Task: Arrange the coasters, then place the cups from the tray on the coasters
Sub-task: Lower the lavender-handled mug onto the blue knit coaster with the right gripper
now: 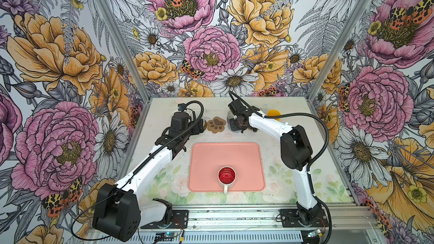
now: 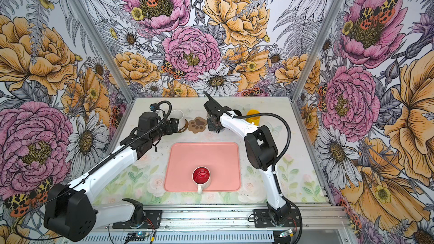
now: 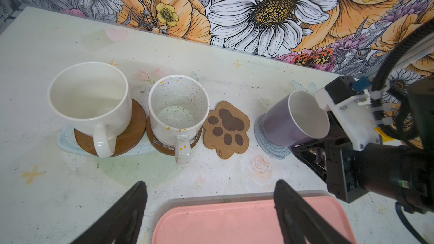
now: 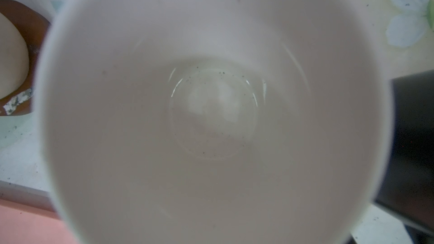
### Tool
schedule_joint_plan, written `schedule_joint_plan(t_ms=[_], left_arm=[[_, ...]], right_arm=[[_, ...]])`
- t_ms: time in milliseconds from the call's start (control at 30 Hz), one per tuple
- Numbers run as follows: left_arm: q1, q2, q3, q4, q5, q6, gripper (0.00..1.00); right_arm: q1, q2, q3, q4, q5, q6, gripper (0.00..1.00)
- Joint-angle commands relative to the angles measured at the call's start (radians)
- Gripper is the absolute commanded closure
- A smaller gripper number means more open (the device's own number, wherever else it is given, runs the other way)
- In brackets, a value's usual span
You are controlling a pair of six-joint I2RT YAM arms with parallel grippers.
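Note:
My right gripper (image 3: 314, 151) is shut on the lavender cup (image 3: 291, 123), which is tilted with its base at the grey-blue woven coaster (image 3: 265, 139); whether it touches I cannot tell. The cup's pale inside (image 4: 211, 113) fills the right wrist view. The tan paw-print coaster (image 3: 226, 129) lies bare. A white cup (image 3: 91, 97) and a speckled white cup (image 3: 178, 109) each stand on a brown coaster (image 3: 131, 132). My left gripper (image 3: 210, 184) hangs open over the far left corner of the pink tray (image 1: 225, 153). One white cup with a red inside (image 1: 226, 176) stands on the tray.
A yellow cup (image 1: 274, 113) stands at the back right behind my right arm. A dark object (image 4: 413, 149) sits close beside the lavender cup. The flowered back wall (image 3: 258, 19) runs just behind the row of coasters.

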Motion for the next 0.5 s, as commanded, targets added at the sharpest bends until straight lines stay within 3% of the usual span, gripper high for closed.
schedule_joint_plan(t_ms=[0,467], left_arm=[[0.012,-0.017,-0.003,-0.005,-0.007,0.010,0.14],[0.018,-0.018,-0.004,-0.008,-0.006,0.012,0.14]], right_arm=[[-0.008,-0.010,0.034,0.048,0.040,0.000,1.00],[-0.012,-0.008,-0.006,0.048,0.048,0.006,1.00]])
